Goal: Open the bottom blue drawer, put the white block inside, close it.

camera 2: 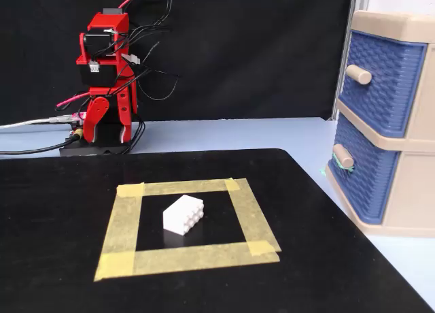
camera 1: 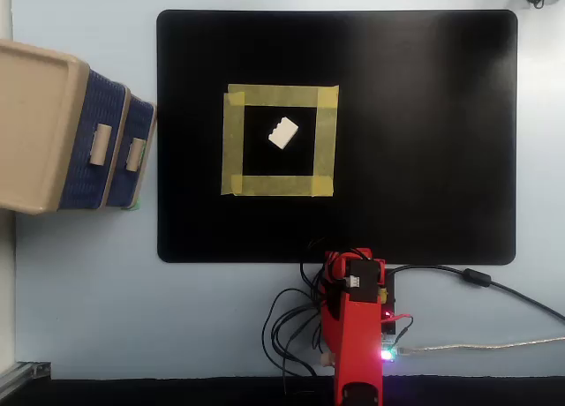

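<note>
Nearest the camera in the fixed view, the white block (camera 2: 183, 213) lies on the black mat (camera 2: 61, 272), inside a square of yellow tape (camera 2: 187, 256), roughly centred, touching no tape. Overhead view agrees: block (camera 1: 282, 131) sits in the upper middle of the taped square (camera 1: 279, 186). Off the mat's edge, to the right in the fixed view, is the drawer unit (camera 2: 391, 20); the bottom blue drawer (camera 2: 363, 173) with its beige handle (camera 2: 342, 155) is shut, flush like the upper blue drawer (camera 2: 380, 81), not open to take the block. From above the lower front (camera 1: 139, 154) also looks shut, like the upper one. Farthest back, the red arm (camera 2: 107, 81) is folded up at its base, well apart from block and drawers, wires hanging around it. Gripper jaws are not distinguishable in either view, so clenched or released: cannot tell; it holds nothing visible. Judgement: task effectively not started; drawer opening, block pick, placement, closing all remain.
</note>
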`<action>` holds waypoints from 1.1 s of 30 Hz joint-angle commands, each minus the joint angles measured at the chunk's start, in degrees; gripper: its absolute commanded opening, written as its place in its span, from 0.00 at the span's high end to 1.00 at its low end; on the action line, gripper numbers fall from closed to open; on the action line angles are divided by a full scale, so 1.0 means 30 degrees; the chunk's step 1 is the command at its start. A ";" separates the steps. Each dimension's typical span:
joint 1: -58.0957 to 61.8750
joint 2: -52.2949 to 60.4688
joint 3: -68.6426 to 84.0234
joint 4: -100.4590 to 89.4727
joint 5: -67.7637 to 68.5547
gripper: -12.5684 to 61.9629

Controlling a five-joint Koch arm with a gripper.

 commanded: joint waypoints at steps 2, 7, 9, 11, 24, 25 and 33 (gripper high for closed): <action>0.0234 0.0762 0.0439 0.1582 0.1523 0.37; 0.0234 0.0762 0.0439 0.1553 0.1494 0.37; 0.0293 0.0762 0.0439 0.1553 0.1494 0.37; 0.0264 0.0762 0.0439 0.1523 0.1465 0.37; -0.7998 -0.2842 -1.2598 -0.1260 -0.8027 0.38; -1.0313 -0.3662 -1.2568 -0.2607 -1.0898 0.38; -1.9775 -0.9814 -0.5859 -2.7803 -2.5342 0.38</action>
